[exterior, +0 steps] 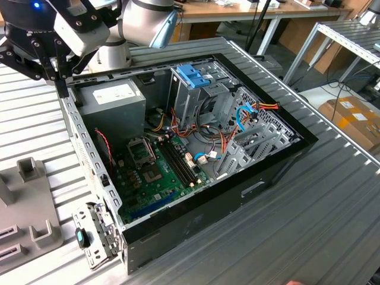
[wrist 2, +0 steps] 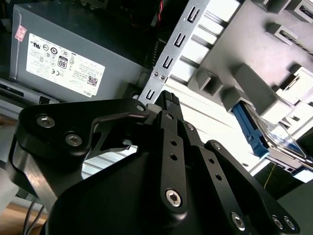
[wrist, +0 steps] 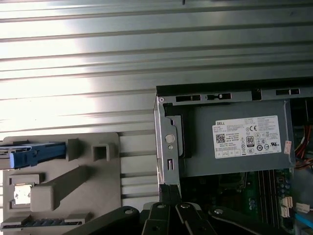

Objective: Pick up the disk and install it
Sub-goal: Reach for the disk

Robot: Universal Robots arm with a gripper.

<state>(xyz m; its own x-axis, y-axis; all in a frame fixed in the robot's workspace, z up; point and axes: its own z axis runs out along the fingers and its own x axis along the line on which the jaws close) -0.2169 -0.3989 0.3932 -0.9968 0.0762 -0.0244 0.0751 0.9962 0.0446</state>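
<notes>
- The pincer (exterior: 61, 92) hangs over the corner of the open computer case (exterior: 279, 155). Its tips sit just above the case wall (wrist: 166, 147), beside the grey power supply (wrist: 234, 142).
- In both wrist views its fingertips (wrist 2: 167, 98) look pressed together with nothing between them, so it is empty.
- The disk (wrist: 39, 153) is not in hand. It lies well apart from the pincer, outside the case on the far side of that wall. It sits in a slot of the grey holder (wrist: 73, 196) on the ribbed surface (wrist: 98, 49).
- Only one blue rail (wrist 2: 249, 132) and a sliver of the drive body show, so I cannot tell how deep it sits.
- My reading is that the step in hand is the reach to the disk, with the pickup not yet begun.
- To do it well, lift the tips clear of the case wall before travelling sideways; they are close enough to catch its edge.
- Spread the pincer while it is over bare surface, not above the holder's upright blocks.
- Line the pads up with the disk's two long blue rails. The plastic should give a surer hold than the smooth flat faces.
- Come down square to the slot so the disk lifts out without jamming.
- Close gently, because a drive is stiff but does not forgive a knock.
</notes>
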